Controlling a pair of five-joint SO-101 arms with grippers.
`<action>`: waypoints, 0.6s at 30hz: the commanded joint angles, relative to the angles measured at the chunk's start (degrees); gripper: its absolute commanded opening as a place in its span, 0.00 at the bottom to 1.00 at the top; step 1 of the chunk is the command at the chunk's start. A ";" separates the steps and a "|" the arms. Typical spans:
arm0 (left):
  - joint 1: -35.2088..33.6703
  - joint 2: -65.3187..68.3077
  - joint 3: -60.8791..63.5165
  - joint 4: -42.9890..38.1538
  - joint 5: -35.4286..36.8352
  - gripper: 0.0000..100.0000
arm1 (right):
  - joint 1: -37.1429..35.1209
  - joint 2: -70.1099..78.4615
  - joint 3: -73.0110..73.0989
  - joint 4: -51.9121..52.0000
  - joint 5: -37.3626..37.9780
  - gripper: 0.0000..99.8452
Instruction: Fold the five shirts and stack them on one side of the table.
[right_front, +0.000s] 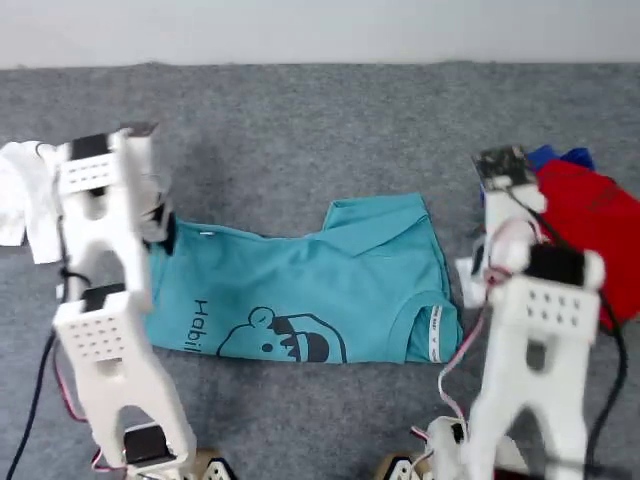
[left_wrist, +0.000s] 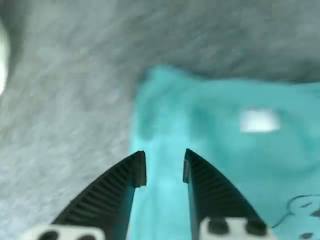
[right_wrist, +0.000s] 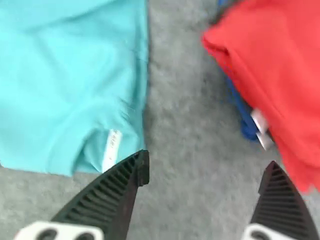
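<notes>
Two-handedly flanking teal shirt (right_front: 330, 285), lengthwise left to right: hovering left tool (left_wrist: 164, 160), narrowly parted, over its left edge; hanging right tool (right_wrist: 207, 165), spread wide, just off its right edge.

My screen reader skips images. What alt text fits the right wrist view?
The right gripper hangs open over the grey table, between a teal shirt and a red shirt lying on a blue shirt.
</notes>
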 joint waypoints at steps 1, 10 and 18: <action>5.19 -2.46 -2.51 1.67 1.23 0.13 | -2.86 13.05 -14.07 -0.84 -3.16 0.35; 10.11 -2.46 -2.15 1.67 1.23 0.13 | -9.71 47.16 -47.03 5.32 -3.25 0.35; 15.56 -2.37 0.31 1.58 1.23 0.13 | -12.26 64.66 -64.26 8.84 -3.52 0.32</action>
